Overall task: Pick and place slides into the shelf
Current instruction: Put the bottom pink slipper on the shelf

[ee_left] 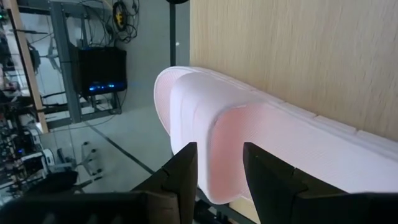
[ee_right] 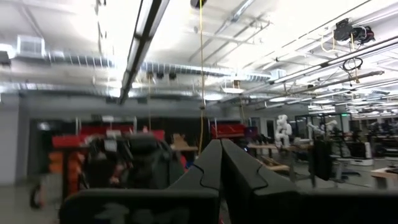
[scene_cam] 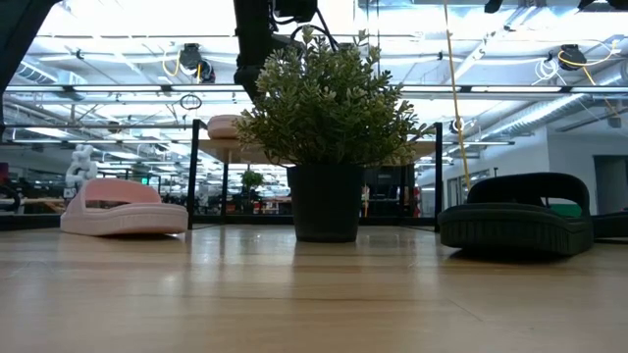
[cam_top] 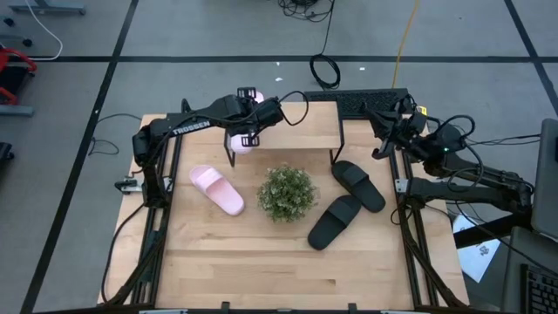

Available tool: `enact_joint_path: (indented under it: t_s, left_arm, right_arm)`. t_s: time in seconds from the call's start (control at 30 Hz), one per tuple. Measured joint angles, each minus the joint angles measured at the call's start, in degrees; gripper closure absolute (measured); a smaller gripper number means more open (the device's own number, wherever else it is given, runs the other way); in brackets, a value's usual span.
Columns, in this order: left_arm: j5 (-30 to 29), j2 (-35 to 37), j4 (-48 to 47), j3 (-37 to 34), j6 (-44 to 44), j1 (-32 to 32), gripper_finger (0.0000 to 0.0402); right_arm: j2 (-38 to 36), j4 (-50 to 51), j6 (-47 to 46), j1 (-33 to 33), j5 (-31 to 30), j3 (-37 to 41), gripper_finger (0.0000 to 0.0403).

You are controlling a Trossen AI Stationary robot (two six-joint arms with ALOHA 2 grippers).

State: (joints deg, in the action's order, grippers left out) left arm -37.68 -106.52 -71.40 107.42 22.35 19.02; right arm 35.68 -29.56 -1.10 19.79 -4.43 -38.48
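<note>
The left gripper (cam_top: 253,118) hung part open over a pink slide (ee_left: 261,143) on the shelf (cam_top: 305,126)'s left end. A potted plant (cam_top: 286,193) stood between the other pink slide (cam_top: 217,189) and two black slides (cam_top: 347,205). The right gripper (cam_top: 384,122) waited pressed together by the table's right edge.

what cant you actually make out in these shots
- High view: most of the pink slide on the shelf is hidden under the left gripper.
- Low view: the plant blocks the shelf's middle, and only one black slide shows in full.
- Right wrist view: the shut right gripper faces the room, no table.
</note>
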Motion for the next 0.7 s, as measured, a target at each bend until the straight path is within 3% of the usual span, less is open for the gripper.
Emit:
enact_joint_path:
  t_s: [0.53, 0.7]
  left_arm:
    - [1.41, 0.00, -1.90, 0.00, -2.95, -0.30, 0.0270]
    - [0.79, -0.02, -1.98, -3.43, -3.21, -0.30, 0.0270]
  right_arm:
    - [0.00, -4.74, -5.87, 0.00, 0.00, 0.00, 0.0403]
    - [0.02, -4.70, -7.24, 0.00, 0.01, 0.00, 0.0403]
